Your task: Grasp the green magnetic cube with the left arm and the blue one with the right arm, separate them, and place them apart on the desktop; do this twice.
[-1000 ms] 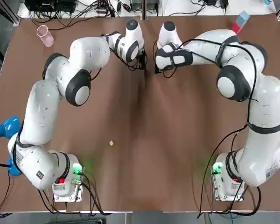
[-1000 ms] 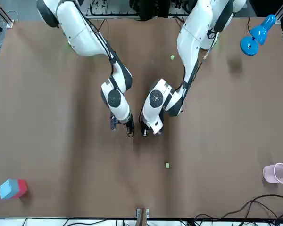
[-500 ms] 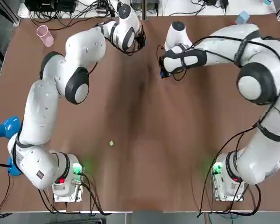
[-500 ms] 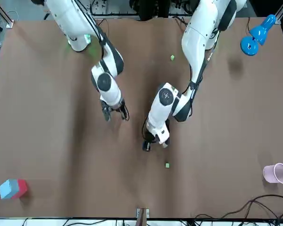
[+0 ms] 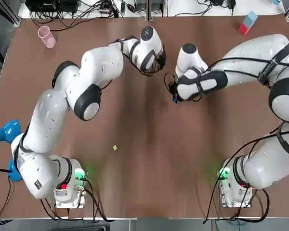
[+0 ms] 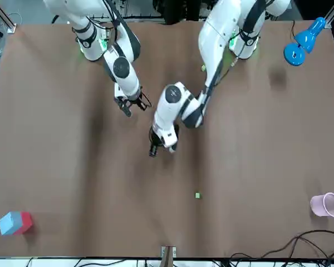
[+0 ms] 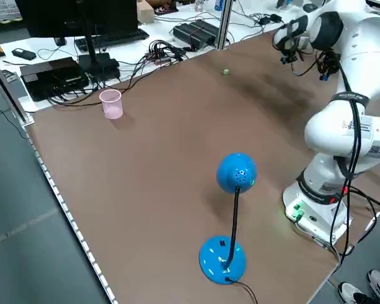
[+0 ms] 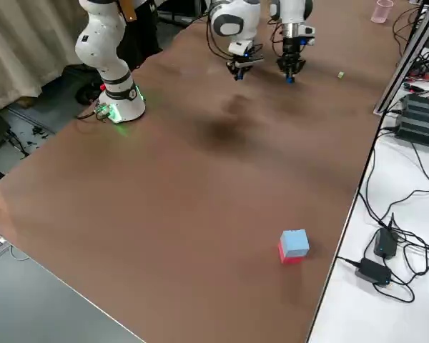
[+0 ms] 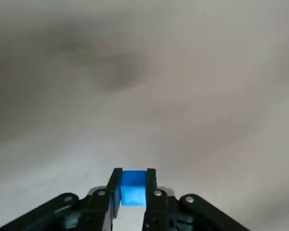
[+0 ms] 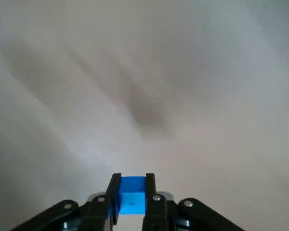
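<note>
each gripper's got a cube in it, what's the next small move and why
Probably lower the left gripper to the table and set its cube down: the right gripper holds its own blue cube well apart, so the pair looks separated, and both hang above it.

A blue cube [image 10: 132, 196] is held clamped between the two fingers of the right end effector [image 10: 133, 180]; beyond the cube, the surface [image 10: 207, 67] is seen, marked by a darker patch [image 10: 145, 111].

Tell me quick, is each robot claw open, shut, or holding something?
The left gripper is closed on a blue cube.
The right gripper is closed on the other blue cube.
</note>
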You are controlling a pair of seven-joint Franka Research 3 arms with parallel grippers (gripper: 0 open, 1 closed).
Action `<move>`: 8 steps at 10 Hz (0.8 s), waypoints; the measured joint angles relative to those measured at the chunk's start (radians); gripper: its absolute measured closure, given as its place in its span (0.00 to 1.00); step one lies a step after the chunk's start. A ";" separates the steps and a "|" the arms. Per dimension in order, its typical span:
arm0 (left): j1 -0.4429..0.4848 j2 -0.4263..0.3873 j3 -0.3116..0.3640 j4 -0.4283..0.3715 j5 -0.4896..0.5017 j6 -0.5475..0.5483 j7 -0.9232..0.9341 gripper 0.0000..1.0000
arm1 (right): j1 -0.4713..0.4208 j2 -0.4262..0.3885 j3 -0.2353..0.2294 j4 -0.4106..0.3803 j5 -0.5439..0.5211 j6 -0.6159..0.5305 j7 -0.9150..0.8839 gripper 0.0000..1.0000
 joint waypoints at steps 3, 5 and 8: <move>-0.063 0.045 0.000 -0.026 0.000 -0.001 -0.092 0.76 | -0.003 -0.009 0.120 -0.081 0.000 0.024 -0.046 0.76; -0.064 0.053 -0.004 -0.033 0.000 -0.029 -0.095 0.76 | -0.002 -0.009 0.169 -0.088 -0.003 0.024 -0.049 0.76; -0.054 0.041 0.000 -0.029 0.000 -0.109 -0.092 0.49 | -0.002 -0.009 0.181 -0.160 -0.037 0.123 -0.057 0.76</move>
